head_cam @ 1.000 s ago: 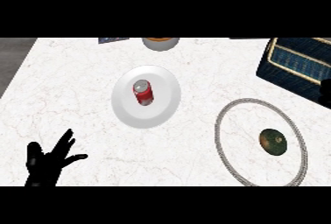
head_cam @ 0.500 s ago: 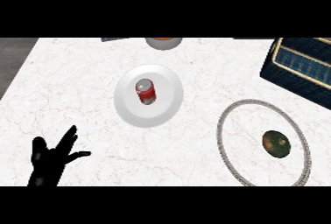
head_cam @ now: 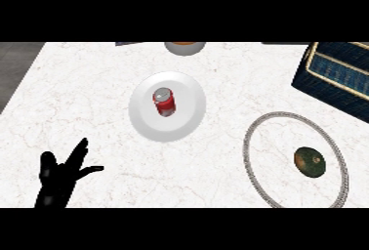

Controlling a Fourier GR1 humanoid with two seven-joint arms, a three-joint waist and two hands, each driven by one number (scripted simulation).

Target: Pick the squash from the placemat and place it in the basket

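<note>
Fingers (head_cam: 81, 149) of my left hand (head_cam: 57, 183) stood spread and straight at the lower left, resting, holding nothing. My right hand was out of view. Squash (head_cam: 311, 161) lay on the round placemat (head_cam: 254, 161), right of centre, well apart from the basket (head_cam: 338, 78) beyond it. Judged hard-rinded, smooth, fairly heavy, likely to roll. Best taken across its widest middle.

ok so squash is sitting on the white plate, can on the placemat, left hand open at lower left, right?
Swapped. The head view shows the squash lying on the placemat at the right, and the red can on the white plate in the middle. The left hand is open at lower left, as you said.
</note>
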